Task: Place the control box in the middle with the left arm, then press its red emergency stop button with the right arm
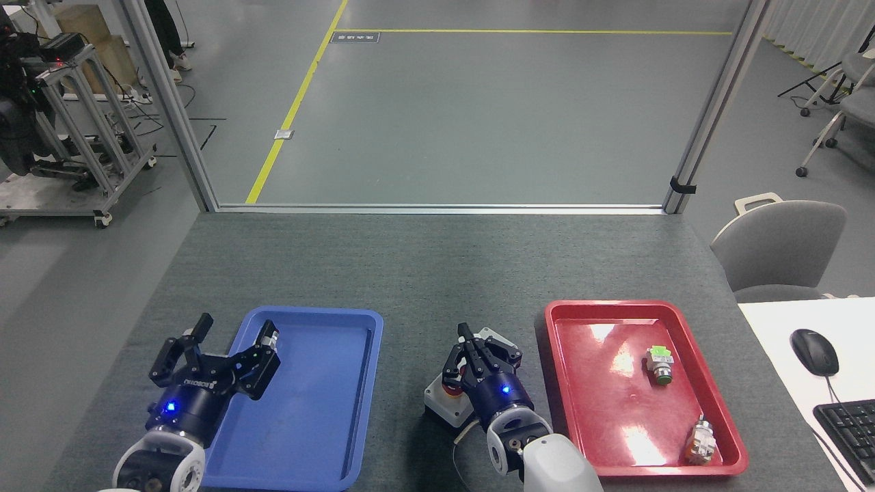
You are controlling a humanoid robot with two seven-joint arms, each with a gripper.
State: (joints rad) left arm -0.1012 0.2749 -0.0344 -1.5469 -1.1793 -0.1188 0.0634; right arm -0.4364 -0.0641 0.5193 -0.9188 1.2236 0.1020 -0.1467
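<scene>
The control box (436, 402) lies on the dark-grey felt between the two trays, mostly covered by my right arm. Only its light-grey near-left corner and far end show. My right gripper (480, 355), the one with the cable loop, hangs over the near end of the box with its fingers bunched together and nothing held. Only a sliver of the red emergency stop button (450, 390) shows under those fingers, and I cannot tell whether they touch it. My left gripper (219, 344) is open, fingers spread, over the left rim of the blue tray, well away from the box.
The blue tray (321, 410) holds a small push-button part (271, 337), partly hidden behind my left fingers. The red tray (601, 410) holds two loose push-button parts (660, 363) (698, 441). A mouse, a keyboard and a chair stand at the right.
</scene>
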